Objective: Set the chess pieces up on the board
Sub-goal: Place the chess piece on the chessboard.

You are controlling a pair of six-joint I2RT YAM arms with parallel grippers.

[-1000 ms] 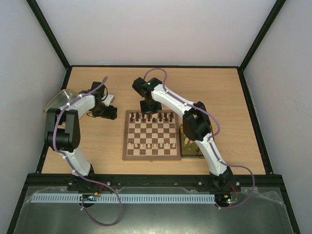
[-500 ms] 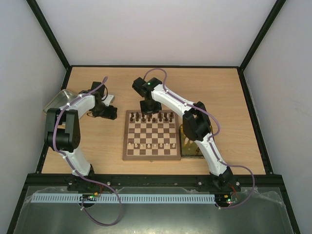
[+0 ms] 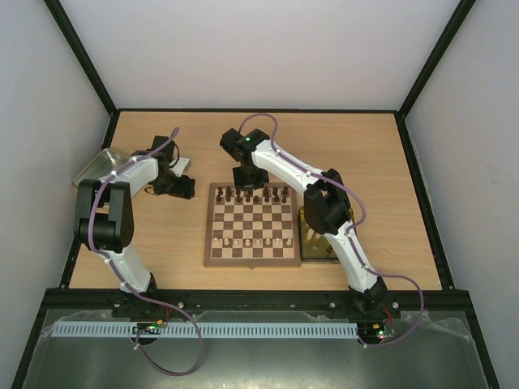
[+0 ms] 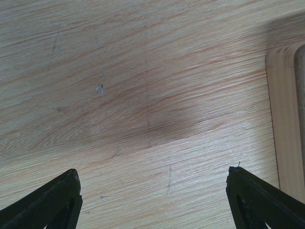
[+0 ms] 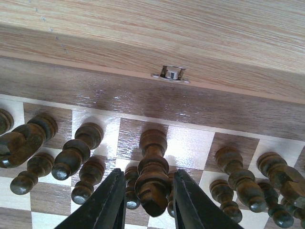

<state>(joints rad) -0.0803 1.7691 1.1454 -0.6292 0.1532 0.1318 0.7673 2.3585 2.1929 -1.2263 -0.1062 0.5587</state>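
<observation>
Right gripper (image 5: pixel 147 172) fingers slightly parted, straddling one tall dark piece (image 5: pixel 152 164) that stands upright on a dark square. Thin gaps show on both sides of it, so no pinch is visible. A smaller piece peeks out beside it at the left finger. More dark pieces (image 5: pixel 71 152) stand left and right of the fingers, in two rows. Just beyond the fingertips is the brown border of the board (image 5: pixel 95 95), then a small metal clasp (image 5: pixel 170 73) on its far edge, then bare table (image 5: pixel 143 28). Left gripper (image 4: pixel 152 171) fingers spread wide, nothing between them, only table wood under and beyond. A pale rim (image 4: pixel 281 119) runs past the right finger. In the top view the left gripper sits well left of the board and off it, with a metal tray (image 3: pixel 96 166) farther left. Pale pieces (image 3: pixel 247 241) line the board's near side, dark ones the far side under the right gripper.
</observation>
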